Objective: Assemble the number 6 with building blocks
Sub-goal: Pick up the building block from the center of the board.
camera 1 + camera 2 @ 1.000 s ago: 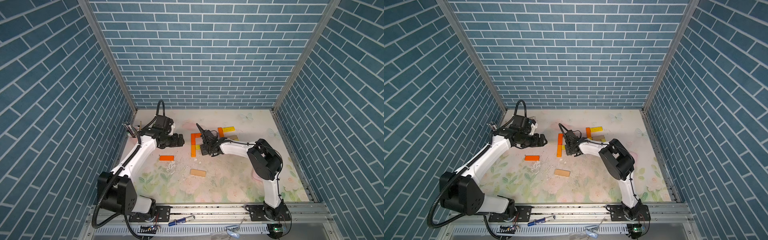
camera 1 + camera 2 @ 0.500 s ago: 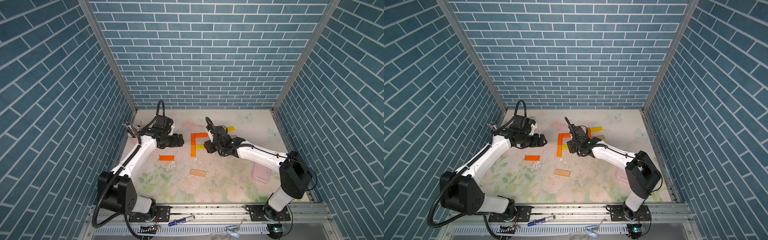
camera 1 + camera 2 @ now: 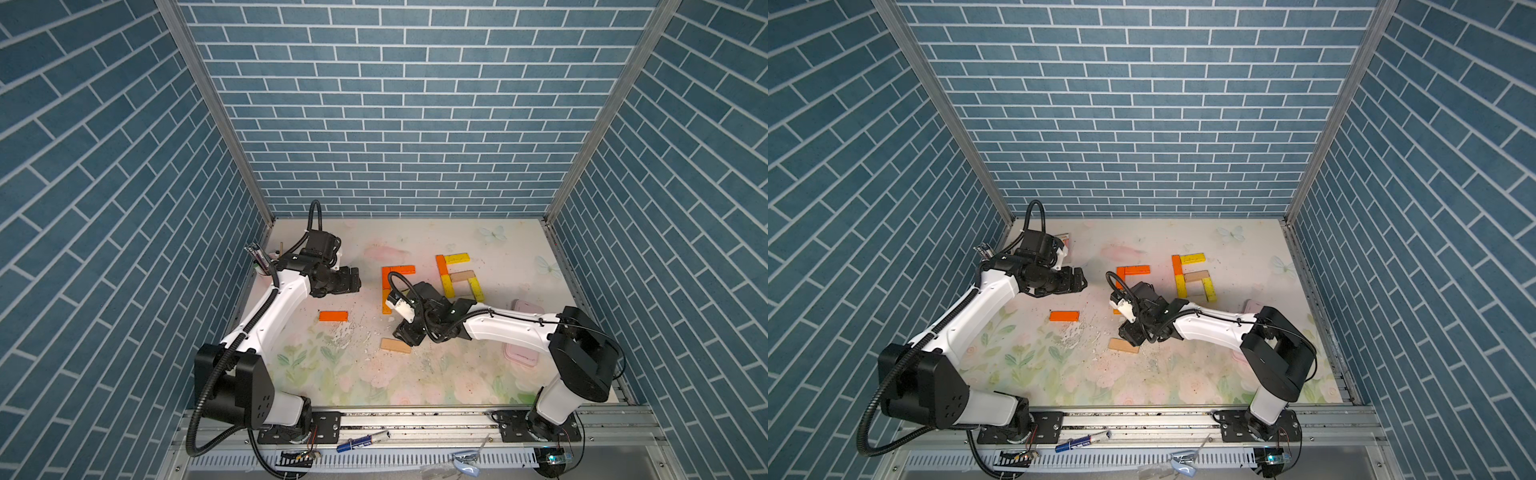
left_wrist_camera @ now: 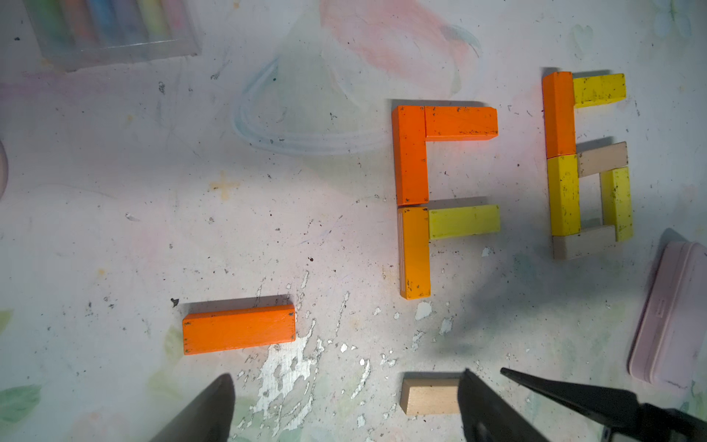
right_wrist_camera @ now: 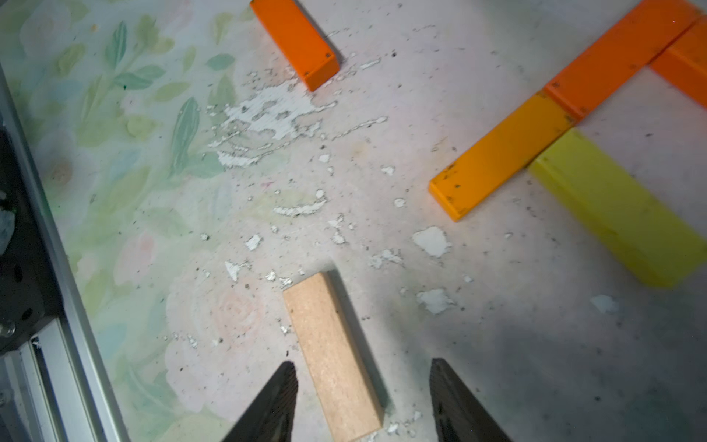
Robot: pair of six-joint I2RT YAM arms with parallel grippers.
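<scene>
Tan block [image 5: 332, 352] lies flat on the desk [image 5: 535, 363] below the right jaws, which stand apart without touching it, near the unfinished 6 [image 4: 411, 153]; left jaws are wide, empty.

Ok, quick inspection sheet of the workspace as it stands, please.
Surface: floral mat, paint flaked mid-table.
Job's things: finished 6 complete; second 6 has four bars laid; orange bar and tan bar lie loose.
Clutter: chalk pack at back left; pink tray at the right edge; pens by the left wall.
Grippers: left gripper open, empty, hovering; right gripper open, above the tan bar, not gripping.
Cables: hoses loop off both arms, no snag seen.
Surroundings: brick-pattern walls; blue marker on the front rail.
</scene>
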